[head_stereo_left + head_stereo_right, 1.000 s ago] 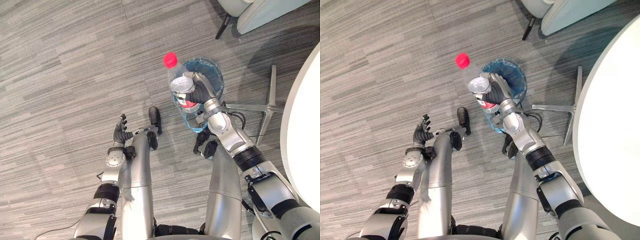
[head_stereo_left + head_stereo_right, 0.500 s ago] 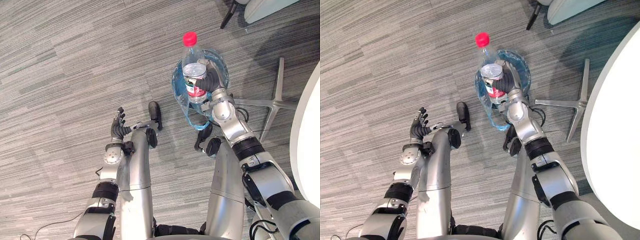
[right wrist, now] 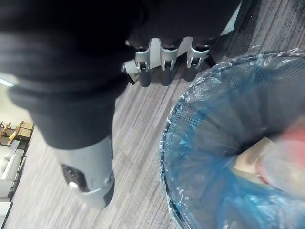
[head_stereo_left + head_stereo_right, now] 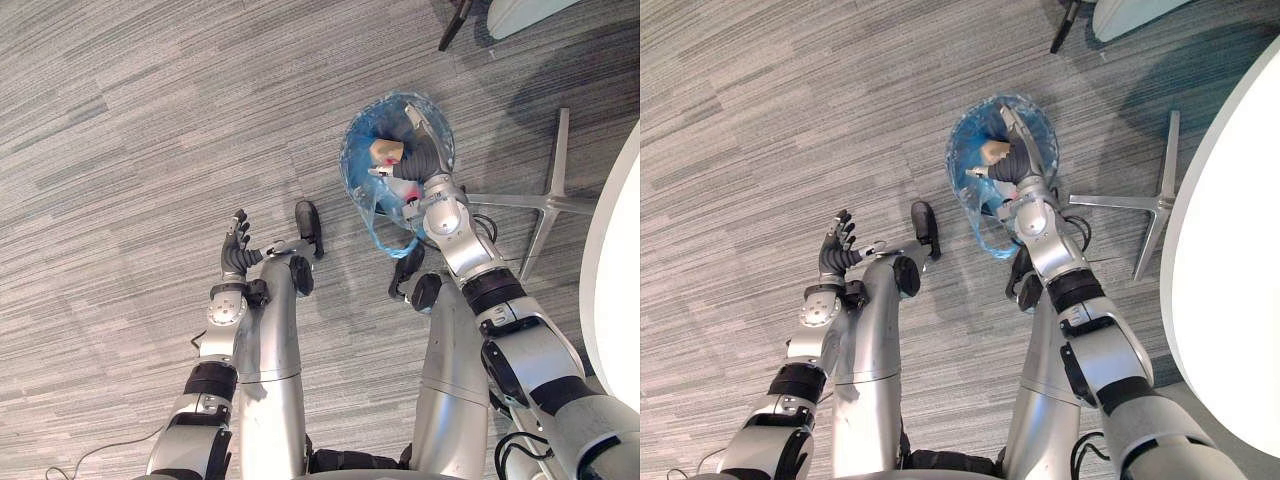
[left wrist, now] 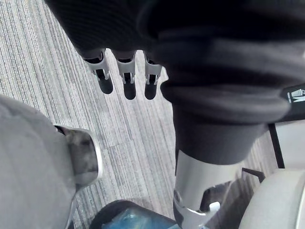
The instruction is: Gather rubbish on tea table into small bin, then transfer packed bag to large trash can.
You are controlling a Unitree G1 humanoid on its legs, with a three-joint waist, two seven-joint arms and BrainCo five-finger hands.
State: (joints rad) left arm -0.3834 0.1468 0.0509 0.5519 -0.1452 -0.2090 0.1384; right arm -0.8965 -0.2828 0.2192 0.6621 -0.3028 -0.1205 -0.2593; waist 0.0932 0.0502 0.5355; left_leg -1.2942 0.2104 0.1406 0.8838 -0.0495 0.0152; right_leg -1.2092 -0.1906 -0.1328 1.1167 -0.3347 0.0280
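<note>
The small bin (image 4: 358, 135), lined with a blue bag, stands on the carpet ahead of me. My right hand (image 4: 424, 160) hovers over its near rim with its fingers (image 3: 164, 71) straight and nothing in them. Inside the bin lie a beige scrap (image 4: 386, 151) and the clear plastic bottle (image 3: 284, 164) with red on it, seen blurred in the right wrist view. My left hand (image 4: 237, 256) hangs open over the bare carpet to the left of the bin, its fingers (image 5: 126, 81) straight and empty.
The white tea table (image 4: 1230, 280) curves along the right edge. A silver chair base (image 4: 545, 200) spreads on the floor just right of the bin, and a pale chair (image 4: 525, 10) stands at the top. Grey carpet runs to the left.
My right hand has let go of the bottle. The bottle, held upright above the bin before, has dropped into it, and the hand's fingers have straightened.
</note>
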